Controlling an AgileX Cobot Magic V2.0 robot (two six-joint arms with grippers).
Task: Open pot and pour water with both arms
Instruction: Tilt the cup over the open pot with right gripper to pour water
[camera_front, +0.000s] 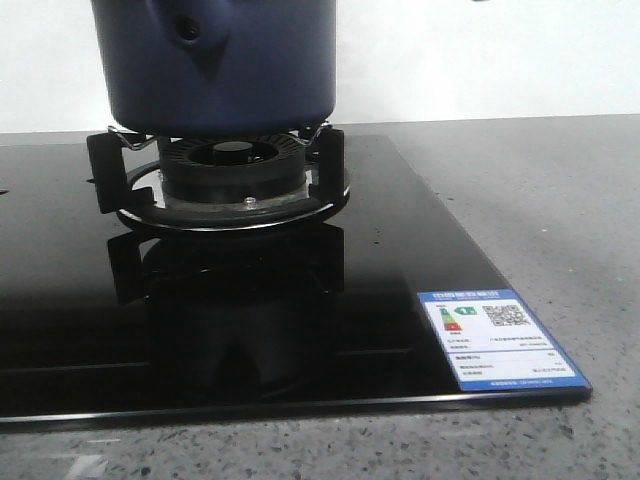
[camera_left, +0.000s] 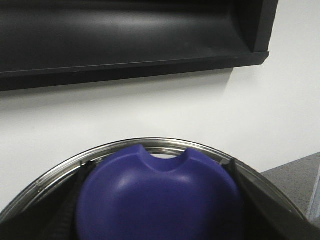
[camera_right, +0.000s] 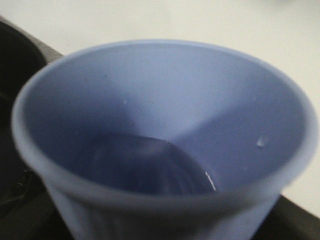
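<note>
Closest to the front camera is a strip of speckled grey counter (camera_front: 520, 440), and on it sits a glossy black glass cooktop (camera_front: 330, 310) with a blue-and-white energy label (camera_front: 497, 338) stuck at its near right corner. Further back, the pot (camera_front: 225, 60) stands on the burner (camera_front: 232, 165), held up by the black pot supports, its dark blue body mirrored in the glass. Behind all that it's just a plain white wall (camera_front: 500, 55). The left wrist camera shows a purple-blue knob (camera_left: 160, 197) over a shiny metal rim, with a black range hood (camera_left: 125, 40) on the wall beyond. The right wrist camera is filled by a pale blue cup (camera_right: 165, 145) holding some water. Can't tell if either tool is open or clamped.
</note>
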